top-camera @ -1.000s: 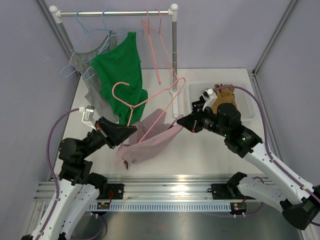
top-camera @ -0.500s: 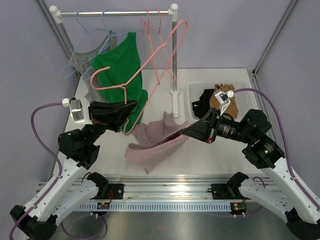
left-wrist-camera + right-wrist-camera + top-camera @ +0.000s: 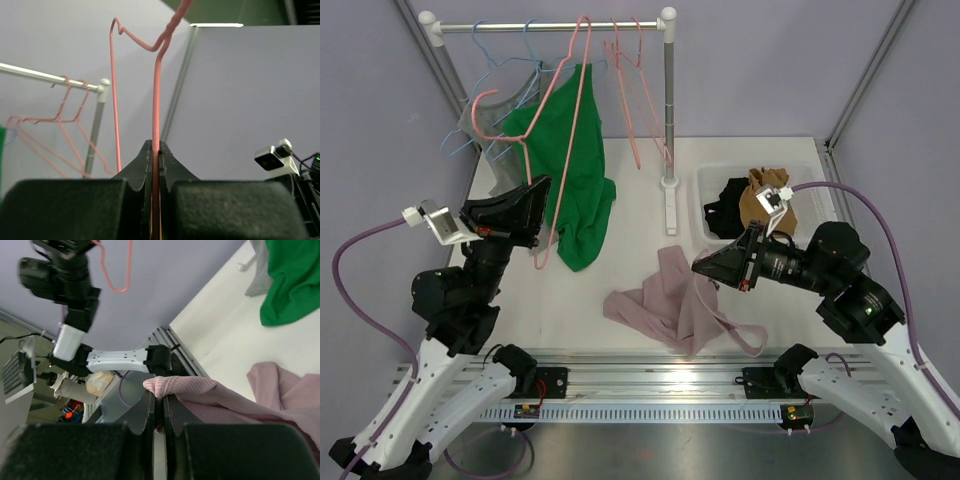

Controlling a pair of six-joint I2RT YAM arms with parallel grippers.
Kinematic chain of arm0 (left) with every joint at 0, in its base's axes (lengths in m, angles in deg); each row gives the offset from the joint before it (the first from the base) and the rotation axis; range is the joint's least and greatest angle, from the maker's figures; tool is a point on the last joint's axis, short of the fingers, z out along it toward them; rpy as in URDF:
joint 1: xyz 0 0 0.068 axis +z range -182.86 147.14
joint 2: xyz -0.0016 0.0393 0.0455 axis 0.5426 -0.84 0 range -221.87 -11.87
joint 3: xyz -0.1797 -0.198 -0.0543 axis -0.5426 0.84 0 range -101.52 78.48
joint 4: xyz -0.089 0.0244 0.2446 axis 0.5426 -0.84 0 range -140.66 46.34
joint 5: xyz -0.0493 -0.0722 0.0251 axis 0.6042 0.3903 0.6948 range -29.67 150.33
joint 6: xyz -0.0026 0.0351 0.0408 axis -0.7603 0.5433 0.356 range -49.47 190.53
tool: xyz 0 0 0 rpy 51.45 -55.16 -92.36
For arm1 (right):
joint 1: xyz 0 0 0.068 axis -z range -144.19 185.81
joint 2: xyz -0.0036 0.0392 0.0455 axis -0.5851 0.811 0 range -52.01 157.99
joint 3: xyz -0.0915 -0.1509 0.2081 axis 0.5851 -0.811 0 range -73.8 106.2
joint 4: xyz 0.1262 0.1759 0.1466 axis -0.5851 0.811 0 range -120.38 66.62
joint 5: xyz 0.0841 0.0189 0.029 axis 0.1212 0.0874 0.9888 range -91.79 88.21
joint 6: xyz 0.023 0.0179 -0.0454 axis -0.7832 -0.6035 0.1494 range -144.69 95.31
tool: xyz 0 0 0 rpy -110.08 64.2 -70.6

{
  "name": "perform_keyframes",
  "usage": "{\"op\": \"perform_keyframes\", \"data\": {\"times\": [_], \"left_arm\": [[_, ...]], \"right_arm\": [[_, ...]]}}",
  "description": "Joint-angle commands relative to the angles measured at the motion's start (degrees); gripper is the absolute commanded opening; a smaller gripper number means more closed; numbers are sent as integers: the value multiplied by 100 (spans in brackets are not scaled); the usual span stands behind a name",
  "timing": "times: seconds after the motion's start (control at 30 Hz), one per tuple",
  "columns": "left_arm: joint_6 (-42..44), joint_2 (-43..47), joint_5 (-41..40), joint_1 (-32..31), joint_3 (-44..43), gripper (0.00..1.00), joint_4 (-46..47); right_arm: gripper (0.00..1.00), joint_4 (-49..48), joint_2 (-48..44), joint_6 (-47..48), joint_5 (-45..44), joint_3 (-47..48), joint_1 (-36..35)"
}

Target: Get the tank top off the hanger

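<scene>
Tank top [image 3: 672,292] in right tool [image 3: 699,266], off hanger [image 3: 156,100]

The pink knitted cloth tank top [image 3: 210,392] looks soft, matt and finely ribbed. The thin pink wire hanger [image 3: 156,100] has a smooth, coated surface. The white counter [image 3: 640,230] is smooth and matt. The silver metal rail [image 3: 505,27] is slightly glossy.

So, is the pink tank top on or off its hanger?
Off: tank top lies on the table, gripped by right pincer; left pincer holds the bare hanger.
</scene>
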Motion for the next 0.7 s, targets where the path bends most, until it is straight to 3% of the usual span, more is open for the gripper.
{"op": "perform_keyframes", "data": {"times": [0.0, 0.13, 0.2, 0.4, 0.47, 0.5, 0.6, 0.67], "left_arm": [[235, 36, -1033, -24, -582, 0, -1921], [77, 324, -1376, -24, -531, 0, -2811], [-20, 466, -1482, -24, -399, 0, -3241], [-310, 756, -1570, -24, -364, 0, -4305], [-371, 844, -1579, -24, -329, 0, -4516], [-398, 853, -1597, -24, -302, 0, -4578], [-451, 810, -1615, -24, -337, 0, -4868], [-433, 757, -1536, -24, -407, 0, -5008]], "right_arm": [[0, 202, 104, 85, -415, -367, 21], [0, -8, 165, -82, -1045, -1009, -294], [0, -123, 271, -135, -1415, -1272, -786], [4, -184, 1386, -143, -3120, -1449, -1595], [17, -115, 1939, -126, -3683, -1397, -1719], [38, -114, 2115, -117, -3824, -1310, -1824], [81, 52, 2582, -126, -4184, -1081, -1947], [87, 131, 2601, -99, -4369, -975, -2027]]}}
